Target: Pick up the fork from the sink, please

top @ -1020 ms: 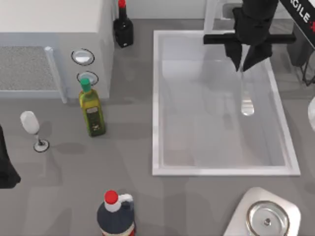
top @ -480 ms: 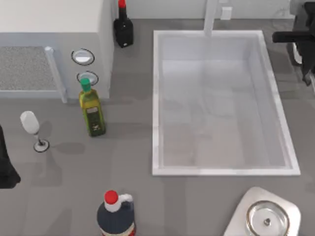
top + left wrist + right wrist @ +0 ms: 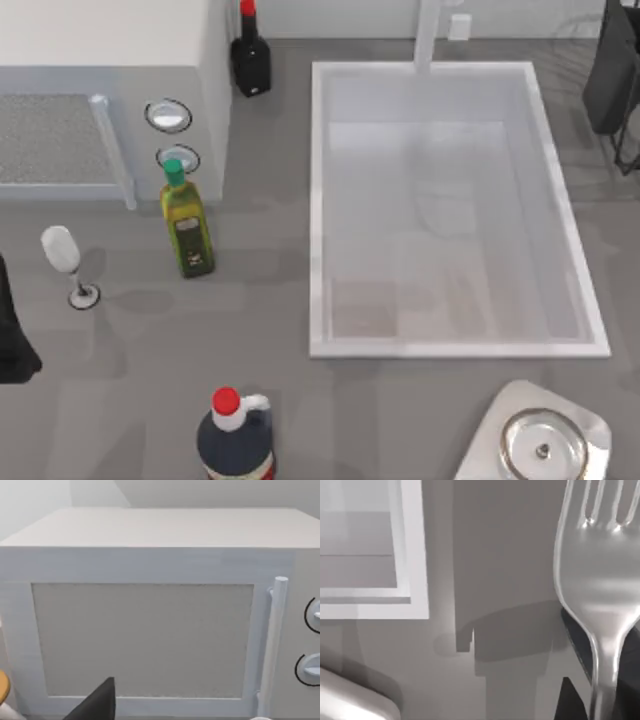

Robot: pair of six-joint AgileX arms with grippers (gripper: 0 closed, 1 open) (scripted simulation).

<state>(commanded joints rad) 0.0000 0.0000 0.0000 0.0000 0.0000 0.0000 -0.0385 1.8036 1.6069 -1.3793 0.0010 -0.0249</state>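
The fork (image 3: 597,575) hangs large and shiny in the right wrist view, tines pointing away, over the grey counter beside the sink's rim (image 3: 415,555). My right gripper (image 3: 600,680) is shut on the fork's neck, with a dark finger (image 3: 577,647) beside the handle. In the top view my right arm (image 3: 612,70) is out of view, beyond the sink (image 3: 318,200), a pale rectangular basin. My left arm (image 3: 10,340) is parked at the left edge.
A white microwave (image 3: 100,90) fills the back left, facing the left wrist camera (image 3: 145,630). A green-capped oil bottle (image 3: 185,225), a wine glass (image 3: 65,260), two dark red-capped bottles (image 3: 250,55) (image 3: 235,440) and a steel-ringed plate (image 3: 540,445) stand around the sink.
My right arm lifted the fork out of the sink's back right part and moved off past the right edge. The basin no longer holds the fork.
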